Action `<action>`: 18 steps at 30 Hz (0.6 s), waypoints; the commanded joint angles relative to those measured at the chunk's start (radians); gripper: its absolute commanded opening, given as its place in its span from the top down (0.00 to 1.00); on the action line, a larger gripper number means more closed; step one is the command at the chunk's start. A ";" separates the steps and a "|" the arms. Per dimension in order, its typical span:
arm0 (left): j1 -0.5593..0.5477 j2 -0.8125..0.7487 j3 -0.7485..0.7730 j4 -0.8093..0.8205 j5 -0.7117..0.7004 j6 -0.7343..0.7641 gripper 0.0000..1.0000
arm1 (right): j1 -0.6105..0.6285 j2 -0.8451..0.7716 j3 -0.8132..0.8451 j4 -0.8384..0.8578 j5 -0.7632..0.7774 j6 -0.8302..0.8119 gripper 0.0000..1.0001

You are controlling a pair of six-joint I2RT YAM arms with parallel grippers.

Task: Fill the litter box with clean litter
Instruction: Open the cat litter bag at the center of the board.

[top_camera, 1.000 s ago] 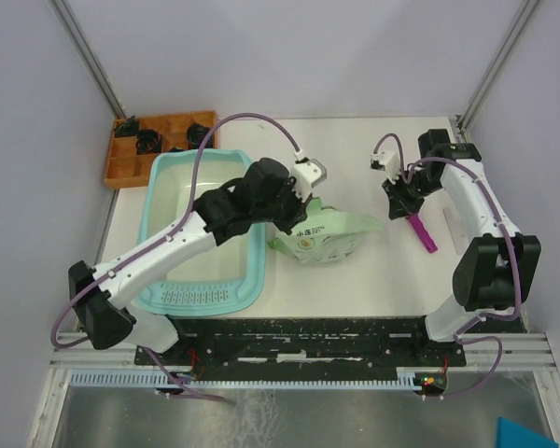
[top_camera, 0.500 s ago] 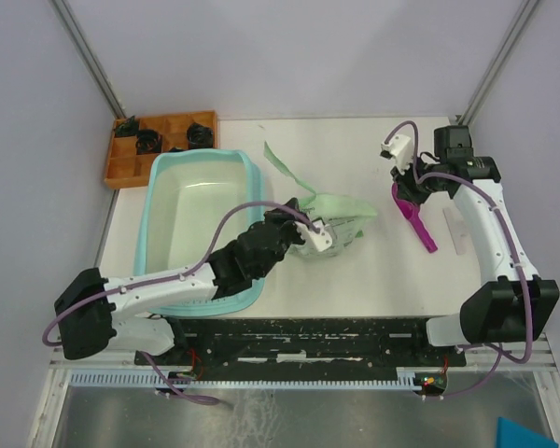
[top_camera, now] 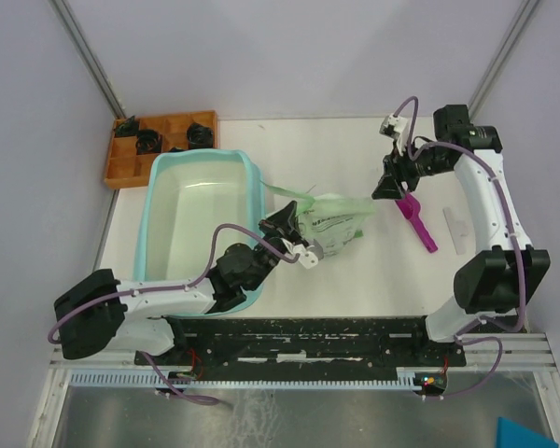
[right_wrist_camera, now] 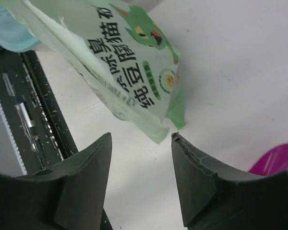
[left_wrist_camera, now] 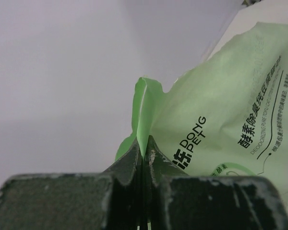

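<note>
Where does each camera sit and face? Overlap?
Top external: above and behind, facing down; both arms in frame, plus table, litter box, bag, scoop.
Left wrist: looks along the left tool, shut on the bag's edge.
Right wrist: looks down past the open right tool at bag corner and scoop.
Shared: the bag, all three.

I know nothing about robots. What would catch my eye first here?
A pale green printed bag lies at the centre, its edge pinched in the left gripper. Left of it sits a large teal litter box, seemingly empty; a magenta scoop lies near the open right gripper.
</note>
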 commanded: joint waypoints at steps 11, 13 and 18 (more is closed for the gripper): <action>0.007 -0.095 0.134 0.059 0.148 -0.230 0.97 | -0.004 0.271 0.189 -0.578 -0.224 -0.617 0.48; 0.007 -0.090 0.144 0.056 0.157 -0.225 0.97 | -0.004 0.280 0.200 -0.578 -0.226 -0.610 0.48; 0.006 -0.083 0.185 0.035 0.178 -0.233 0.97 | -0.004 0.285 0.251 -0.578 -0.243 -0.576 0.47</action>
